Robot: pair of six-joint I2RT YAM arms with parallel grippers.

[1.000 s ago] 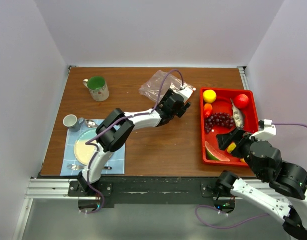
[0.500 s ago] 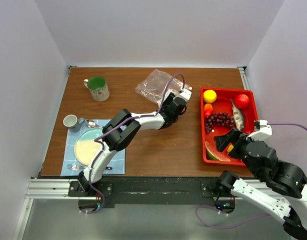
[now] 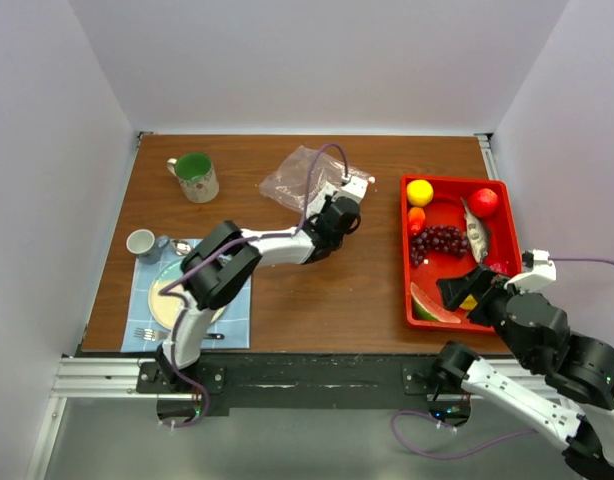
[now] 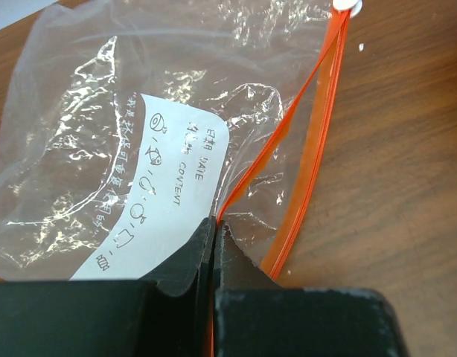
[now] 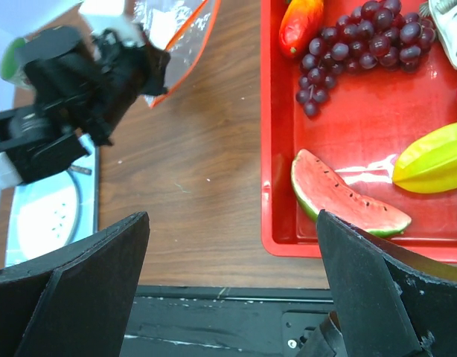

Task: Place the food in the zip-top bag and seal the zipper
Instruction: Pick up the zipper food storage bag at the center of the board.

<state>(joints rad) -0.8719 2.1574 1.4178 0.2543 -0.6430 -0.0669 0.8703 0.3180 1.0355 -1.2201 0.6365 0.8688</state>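
The zip-top bag (image 3: pixel 295 180) lies crinkled on the table at the back centre, a white label on its side. My left gripper (image 3: pixel 327 205) is shut on the bag's mouth edge; in the left wrist view the jaws (image 4: pixel 213 227) pinch the plastic beside the orange zipper (image 4: pixel 319 141). The food sits in a red tray (image 3: pixel 406 270): lemon (image 3: pixel 419 192), apple (image 3: pixel 484 202), grape bunch (image 3: pixel 439 240), fish (image 3: pixel 474 232) and watermelon wedge (image 3: pixel 432 305). My right gripper (image 5: pixel 232 275) hangs open above the tray's near left corner, holding nothing, with the watermelon wedge (image 5: pixel 347 197) just beside it.
A green mug (image 3: pixel 195 176) stands at the back left. A small cup (image 3: pixel 142 243), a spoon (image 3: pixel 182 247), a cream plate (image 3: pixel 172 295) and a fork (image 3: pixel 147 333) rest on a blue mat at the near left. Bare wood lies between bag and tray.
My left gripper closed on the bag's mouth edge and pulled the bag a little to the left. The right gripper drifted slightly toward the near right, still open.
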